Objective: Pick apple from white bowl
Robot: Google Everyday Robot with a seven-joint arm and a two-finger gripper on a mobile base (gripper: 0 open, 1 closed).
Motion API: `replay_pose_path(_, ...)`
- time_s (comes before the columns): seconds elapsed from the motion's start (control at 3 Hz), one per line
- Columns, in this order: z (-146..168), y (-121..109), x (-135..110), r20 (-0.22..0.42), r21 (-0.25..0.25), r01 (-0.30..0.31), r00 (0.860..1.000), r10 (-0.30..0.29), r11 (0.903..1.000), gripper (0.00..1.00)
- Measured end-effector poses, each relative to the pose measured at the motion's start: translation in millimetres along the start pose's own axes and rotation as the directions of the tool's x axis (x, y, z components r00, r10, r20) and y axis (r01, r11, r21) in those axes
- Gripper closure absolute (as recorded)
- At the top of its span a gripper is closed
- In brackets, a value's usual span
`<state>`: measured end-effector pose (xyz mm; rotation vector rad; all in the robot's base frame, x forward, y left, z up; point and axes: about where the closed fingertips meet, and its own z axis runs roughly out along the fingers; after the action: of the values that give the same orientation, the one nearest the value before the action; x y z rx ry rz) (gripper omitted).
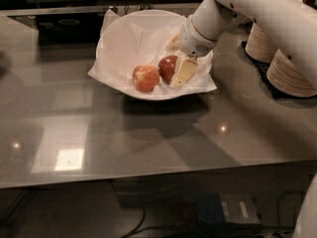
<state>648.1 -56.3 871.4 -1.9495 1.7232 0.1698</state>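
Observation:
The dark red glossy apple (167, 67) lies in the white bowl (124, 43), a wide bowl lined with crumpled white paper, at the back middle of the grey table. A paler orange-red apple (146, 78) lies just left of it. My gripper (174, 63) reaches down into the bowl from the upper right and is open. One cream finger (183, 72) rests against the dark apple's right front side. The other finger (173, 43) shows behind the apple. The apple sits on the paper, not lifted.
Two stacks of small cream paper bowls (292, 71) (260, 43) stand on a black mat at the right, close behind my arm. The grey table (148, 143) stretches in front of the bowl to its front edge. Cables lie on the floor below.

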Motion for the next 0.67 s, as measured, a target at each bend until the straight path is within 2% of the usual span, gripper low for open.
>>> replay_pose_path(0.33, 0.3, 0.0, 0.1, 0.000, 0.000, 0.000, 1.000, 0.000, 1.0000, 0.28)
replay_pose_path(0.67, 3.8, -0.1, 2.0, 0.002, -0.004, -0.002, 1.000, 0.002, 1.0000, 0.47)
